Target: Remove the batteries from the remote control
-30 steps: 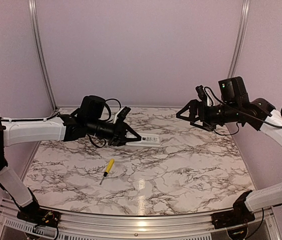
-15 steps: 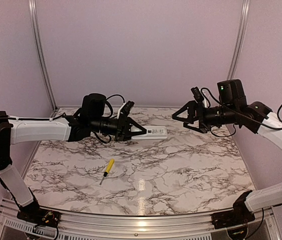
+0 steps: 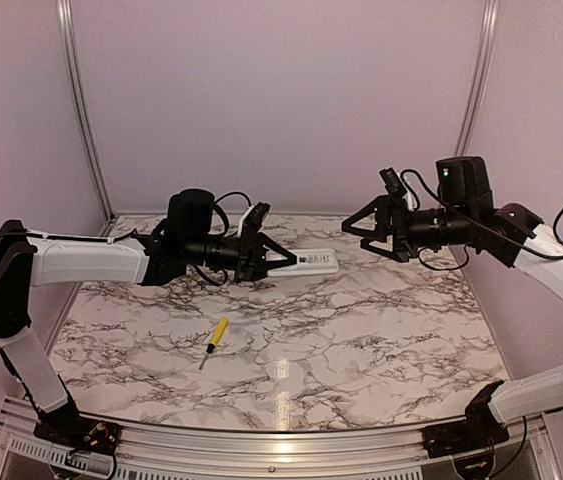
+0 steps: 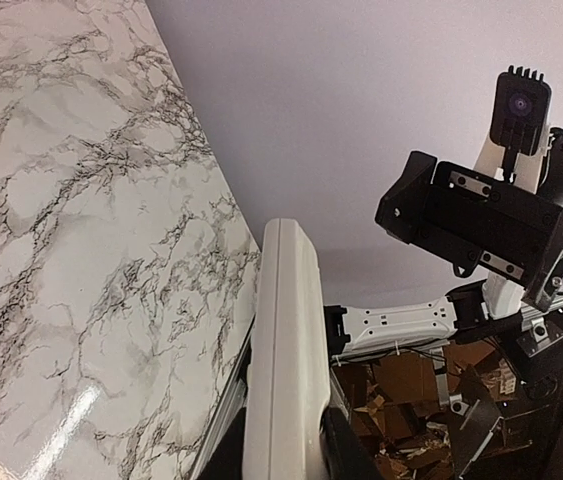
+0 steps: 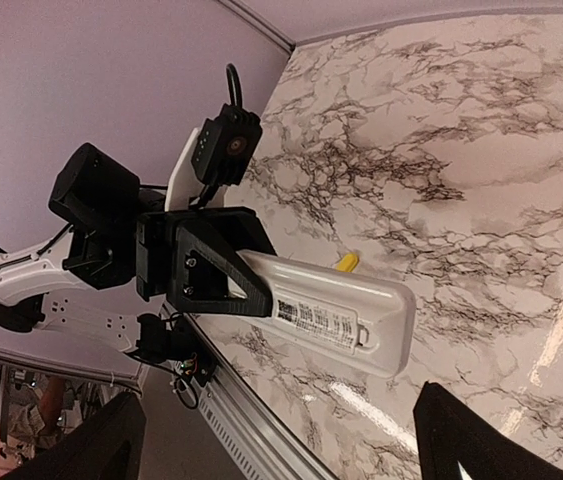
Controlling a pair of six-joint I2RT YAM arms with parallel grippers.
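My left gripper (image 3: 279, 263) is shut on the near end of the white remote control (image 3: 309, 263) and holds it level in the air above the back of the table, its free end toward the right arm. The remote also shows in the left wrist view (image 4: 283, 360) and in the right wrist view (image 5: 336, 312), back face with its printed label and closed cover toward that camera. My right gripper (image 3: 353, 227) is open and empty, a short way right of the remote's tip and a little higher. The batteries are hidden.
A yellow-handled screwdriver (image 3: 216, 338) lies on the marble table (image 3: 361, 340) left of centre; its handle tip peeks past the remote in the right wrist view (image 5: 346, 262). Metal frame posts stand at the back corners.
My left arm has lifted and carried the remote to the right, toward the right gripper. My right gripper has swung left toward the remote's tip, still open.
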